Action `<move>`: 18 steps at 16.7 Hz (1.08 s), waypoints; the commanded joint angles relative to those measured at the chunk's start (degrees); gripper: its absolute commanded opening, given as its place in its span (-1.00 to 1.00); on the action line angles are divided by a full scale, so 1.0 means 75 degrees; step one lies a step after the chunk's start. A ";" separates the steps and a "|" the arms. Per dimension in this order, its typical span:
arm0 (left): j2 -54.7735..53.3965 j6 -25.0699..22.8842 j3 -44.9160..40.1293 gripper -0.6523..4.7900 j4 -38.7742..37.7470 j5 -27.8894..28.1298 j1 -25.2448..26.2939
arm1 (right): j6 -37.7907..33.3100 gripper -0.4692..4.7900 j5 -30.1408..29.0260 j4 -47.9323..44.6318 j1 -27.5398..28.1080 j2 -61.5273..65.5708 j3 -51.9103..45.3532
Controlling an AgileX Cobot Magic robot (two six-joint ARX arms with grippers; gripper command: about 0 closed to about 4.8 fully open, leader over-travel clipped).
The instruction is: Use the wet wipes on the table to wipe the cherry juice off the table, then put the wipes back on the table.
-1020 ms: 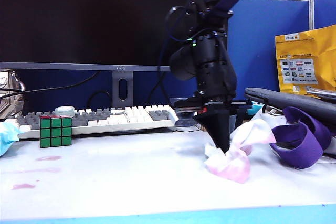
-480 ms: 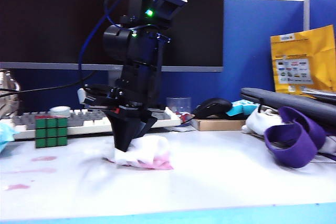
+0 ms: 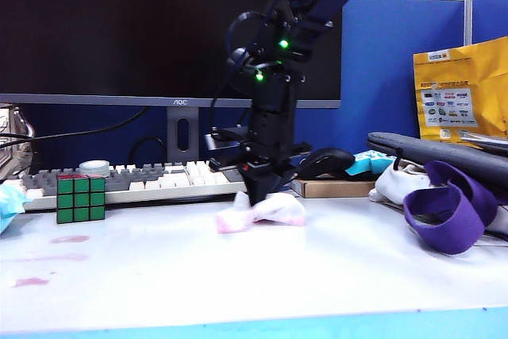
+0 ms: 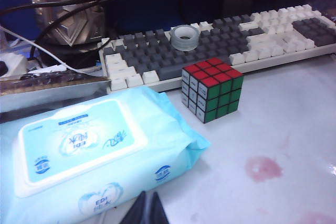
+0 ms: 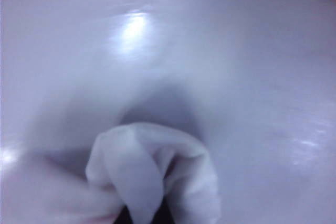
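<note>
At the far left we see the light-blue wipes packet lying on the desk, with the left end effector poised just above the desk beside it, its tips clenched together on nothing. Next comes a Rubik's cube in front of the keyboard, and before it the cherry juice: faint pinkish-red smears on the whitish surface, well apart from the cloth. At mid-desk our right end effector points down, grasping the wet wipes, a crumpled white sheet tinged pale pink that rests bunched on the desk. Farther right a purple strap loops beside a white bundle.
</note>
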State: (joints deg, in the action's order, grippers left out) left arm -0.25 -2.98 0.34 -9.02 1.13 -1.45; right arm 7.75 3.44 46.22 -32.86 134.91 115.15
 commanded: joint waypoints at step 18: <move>0.0023 0.0000 -0.0006 -0.68 -0.0102 0.0017 0.0038 | -0.0583 -0.83 -0.0898 0.1026 0.0542 0.0405 0.0047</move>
State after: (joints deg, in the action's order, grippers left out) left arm -0.25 -2.98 0.34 -9.02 1.13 -1.23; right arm 2.68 4.23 49.19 -25.21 136.31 116.71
